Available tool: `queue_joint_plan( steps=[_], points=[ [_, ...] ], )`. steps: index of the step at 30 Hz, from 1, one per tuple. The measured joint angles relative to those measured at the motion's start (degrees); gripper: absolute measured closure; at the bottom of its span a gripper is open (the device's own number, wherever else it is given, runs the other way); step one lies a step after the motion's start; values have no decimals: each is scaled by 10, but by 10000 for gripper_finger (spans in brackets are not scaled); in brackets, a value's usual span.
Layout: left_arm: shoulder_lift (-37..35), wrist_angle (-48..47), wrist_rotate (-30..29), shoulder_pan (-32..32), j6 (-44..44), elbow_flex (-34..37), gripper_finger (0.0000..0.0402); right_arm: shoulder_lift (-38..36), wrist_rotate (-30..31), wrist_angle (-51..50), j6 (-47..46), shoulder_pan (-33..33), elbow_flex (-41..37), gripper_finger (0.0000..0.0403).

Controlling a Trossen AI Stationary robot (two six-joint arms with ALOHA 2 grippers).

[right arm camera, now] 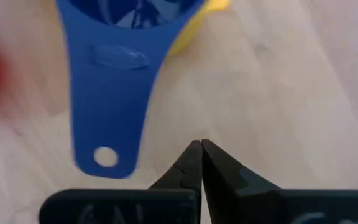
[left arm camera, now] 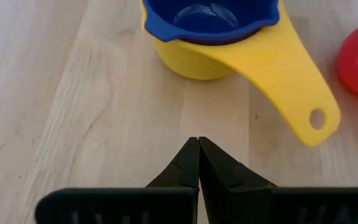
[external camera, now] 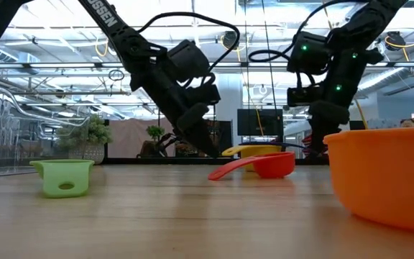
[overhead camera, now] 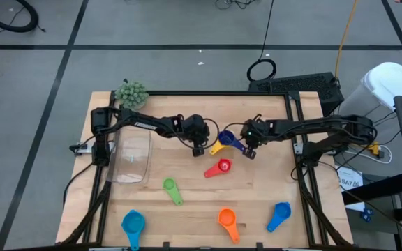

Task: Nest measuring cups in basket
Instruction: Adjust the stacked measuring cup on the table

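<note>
While the clear basket (overhead camera: 130,159) sits empty at the bench's left side, the left gripper (overhead camera: 198,148) hovers well to its right with fingers pressed together, holding nothing. Just right of it the dark blue cup (overhead camera: 227,138) is nested in the yellow cup (overhead camera: 218,147), both well apart from the basket. The right gripper (overhead camera: 250,153) (also closed and empty) sits by the blue handle. It likely needs to reopen, straddle that handle squarely, then pinch.
</note>
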State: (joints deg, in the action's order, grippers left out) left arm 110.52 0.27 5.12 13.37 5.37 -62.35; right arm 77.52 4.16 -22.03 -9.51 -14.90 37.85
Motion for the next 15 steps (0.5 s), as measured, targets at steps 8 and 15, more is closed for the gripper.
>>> queue_joint_plan(
  steps=[8, 15],
  points=[
    [0, 11, -1, -7, -34, 0, 399, 43, -60, 41, -45, 34, 0, 403],
    [0, 65, -1, -23, -54, 0, 399, 48, -73, 133, -83, 72, 0, 403]
  ],
)
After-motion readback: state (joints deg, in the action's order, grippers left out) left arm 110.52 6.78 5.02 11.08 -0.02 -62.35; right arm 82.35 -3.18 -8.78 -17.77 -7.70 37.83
